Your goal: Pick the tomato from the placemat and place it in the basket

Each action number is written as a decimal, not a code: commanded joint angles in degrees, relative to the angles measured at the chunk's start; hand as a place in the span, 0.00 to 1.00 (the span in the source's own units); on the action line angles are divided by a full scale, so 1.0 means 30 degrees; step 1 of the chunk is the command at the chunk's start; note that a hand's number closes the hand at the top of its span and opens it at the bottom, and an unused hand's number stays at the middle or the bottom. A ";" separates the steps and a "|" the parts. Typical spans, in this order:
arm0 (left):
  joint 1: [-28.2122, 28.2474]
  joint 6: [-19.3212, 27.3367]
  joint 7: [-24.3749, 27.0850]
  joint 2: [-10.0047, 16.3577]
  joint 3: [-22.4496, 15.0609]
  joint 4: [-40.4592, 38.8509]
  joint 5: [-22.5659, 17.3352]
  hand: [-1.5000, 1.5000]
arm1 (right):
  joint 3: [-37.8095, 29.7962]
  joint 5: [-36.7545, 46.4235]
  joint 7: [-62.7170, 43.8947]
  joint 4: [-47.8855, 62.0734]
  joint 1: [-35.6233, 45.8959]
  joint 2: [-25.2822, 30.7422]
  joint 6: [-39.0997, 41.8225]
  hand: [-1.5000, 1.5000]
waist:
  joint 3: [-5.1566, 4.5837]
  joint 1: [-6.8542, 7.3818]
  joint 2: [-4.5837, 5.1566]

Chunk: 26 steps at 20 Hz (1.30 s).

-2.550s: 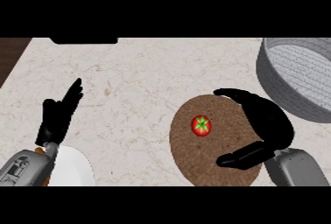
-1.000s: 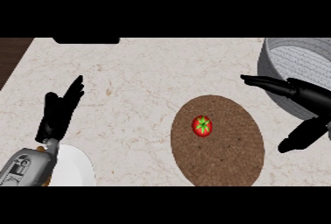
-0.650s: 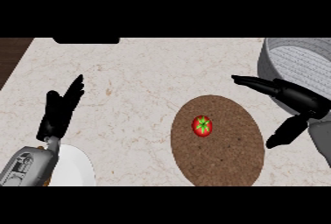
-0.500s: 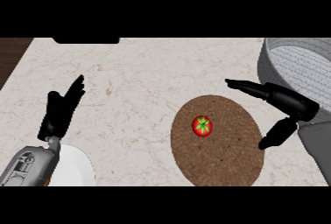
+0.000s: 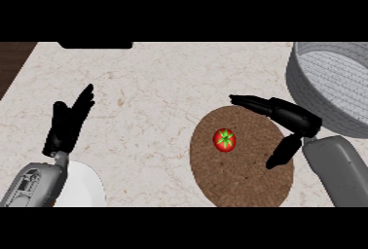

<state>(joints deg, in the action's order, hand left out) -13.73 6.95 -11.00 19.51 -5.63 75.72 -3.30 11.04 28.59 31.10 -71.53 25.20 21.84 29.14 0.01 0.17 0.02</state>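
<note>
A red tomato (image 5: 225, 139) with a green stem lies on the round brown placemat (image 5: 241, 172) in the head view. My right hand (image 5: 287, 119) hovers just right of the tomato, open, fingers spread above it and thumb below, not touching it. The grey basket (image 5: 334, 82) stands at the right edge, behind the right hand. At the left, my left hand (image 5: 68, 124) rests open with fingers pointing up, far from the tomato.
A white plate (image 5: 79, 187) shows partly at the lower left, under my left forearm. A dark object (image 5: 95, 44) sits at the counter's far edge. The counter's left edge meets dark wood at the upper left.
My right hand has moved left from near the basket toward the tomato, staying open. The tomato and the left hand have not moved.
</note>
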 commanded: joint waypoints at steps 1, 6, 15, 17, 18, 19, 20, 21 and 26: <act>-0.0576 -0.0188 -0.0013 -0.0472 0.0463 -0.0474 0.0702 0.50 | -0.0166 0.1324 0.1448 0.2496 0.0761 -0.1116 -0.1117 0.00 | 0.0001 0.0034 0.0022; 0.0767 -0.1245 -0.0395 0.0131 0.1276 0.1220 0.0436 0.50 | 0.0409 0.2057 0.1266 0.0632 -0.1003 -0.1509 -0.1033 0.00 | 0.0001 0.0023 -0.0026; -0.0395 0.0027 -0.1753 -0.2375 0.0476 0.1051 0.2554 0.50 | 0.0396 0.3512 -0.0290 0.2042 0.0478 -0.3668 -0.0966 0.00 | -0.0002 -0.0024 -0.0004; -0.0188 -0.1459 -0.0358 -0.1526 0.1845 0.0225 0.2045 0.50 | 0.0106 0.3709 0.0343 0.0879 -0.0665 -0.2998 -0.0466 0.00 | -0.0004 -0.0057 -0.0011; 0.0357 -0.1085 -0.0333 -0.1699 0.1579 0.0627 0.2274 0.50 | 0.0619 0.3884 -0.1057 0.0238 -0.0688 -0.3627 -0.0148 0.00 | -0.0005 -0.0053 -0.0021; 0.0563 -0.1386 -0.2103 -0.1513 0.1470 0.2396 0.2036 0.50 | -0.0151 0.4220 0.0929 0.3712 0.0645 -0.3353 -0.1283 0.00 | 0.0003 0.0078 0.0000; 0.0411 -0.1913 -0.0867 -0.1427 0.2123 0.1261 0.1989 0.50 | -0.0174 0.4130 0.0292 0.2453 0.0329 -0.3655 -0.0596 0.00 | -0.0002 0.0002 -0.0005; -0.0549 -0.1495 0.0616 -0.1989 0.2214 -0.0961 0.2222 0.50 | -0.0108 0.4060 0.0080 0.2679 0.0694 -0.4063 -0.0544 0.00 | -0.0005 -0.0038 0.0012; -0.0208 -0.1696 0.1237 -0.2091 0.2410 -0.1142 0.2942 0.50 | -0.0272 0.4726 0.0864 0.3301 0.0381 -0.4180 -0.0972 0.00 | -0.0004 -0.0037 0.0008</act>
<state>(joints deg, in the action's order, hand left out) -13.63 2.11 -11.16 14.14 0.64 76.36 4.04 10.44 41.62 32.92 -62.91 26.31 10.56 26.68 0.01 0.14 0.02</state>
